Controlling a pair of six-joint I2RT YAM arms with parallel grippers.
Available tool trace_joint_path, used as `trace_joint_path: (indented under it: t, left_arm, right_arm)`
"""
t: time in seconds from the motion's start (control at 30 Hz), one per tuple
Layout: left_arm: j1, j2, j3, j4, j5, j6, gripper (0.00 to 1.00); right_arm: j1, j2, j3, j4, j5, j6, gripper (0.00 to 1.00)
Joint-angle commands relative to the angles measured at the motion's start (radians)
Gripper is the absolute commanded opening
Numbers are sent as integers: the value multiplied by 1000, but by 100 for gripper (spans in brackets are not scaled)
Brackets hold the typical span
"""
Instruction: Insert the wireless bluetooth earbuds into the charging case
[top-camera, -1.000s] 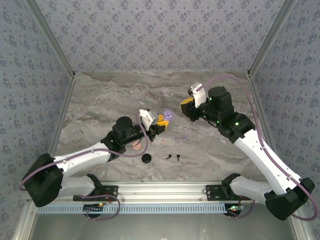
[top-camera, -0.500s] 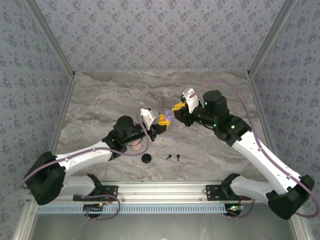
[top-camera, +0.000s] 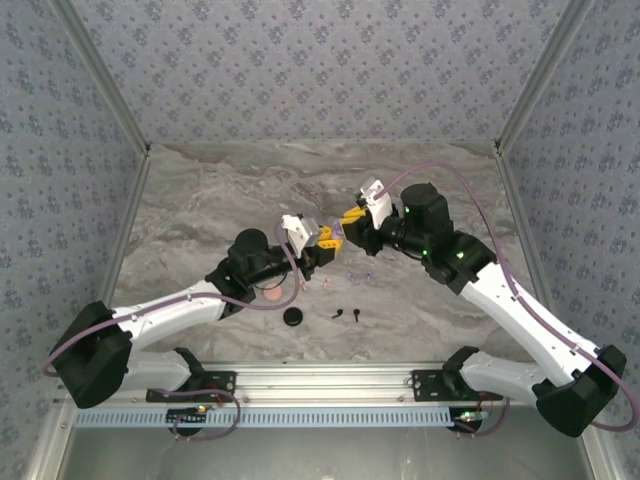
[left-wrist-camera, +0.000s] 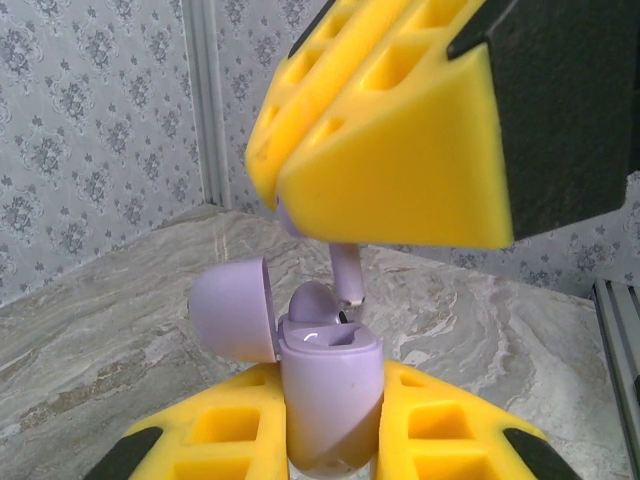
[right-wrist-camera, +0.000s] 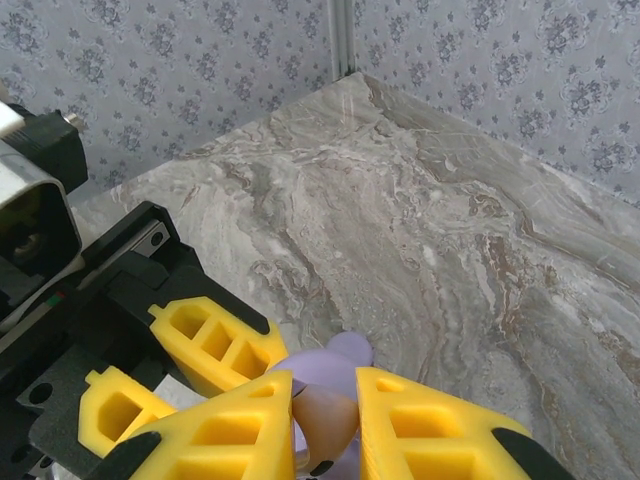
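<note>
lilac earbud (left-wrist-camera: 347, 274) in r fingers (left-wrist-camera: 400, 150) over case (left-wrist-camera: 330, 392)

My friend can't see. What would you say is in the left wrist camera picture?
The left gripper holds an open lilac charging case upright between its yellow jaws. Just above it, the right gripper pinches a lilac earbud, its stem pointing down at the case. A marble table lies behind.

Looks like a lab test cell dressed up as a room, not a real home. Boxed in by flat panels of grey-blue floral wallpaper (top-camera: 320, 70) joined at bare aluminium posts (top-camera: 100, 75). Floored with a marble-look tabletop (top-camera: 220, 190). Fronted by a metal rail (top-camera: 320, 380) carrying a bolted left arm (top-camera: 170, 315) and right arm (top-camera: 520, 300).
</note>
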Motion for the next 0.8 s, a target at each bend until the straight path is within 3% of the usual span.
trace_joint_path:
  t: [0.0, 0.77]
  left_arm:
    - [-9, 6, 39, 41, 17, -8, 0]
    - [-13, 7, 37, 61, 15, -12, 0]
  right_arm:
    - [10, 8, -14, 23, 1, -10, 21]
    - [15, 29, -1, -4, -72, 7, 25]
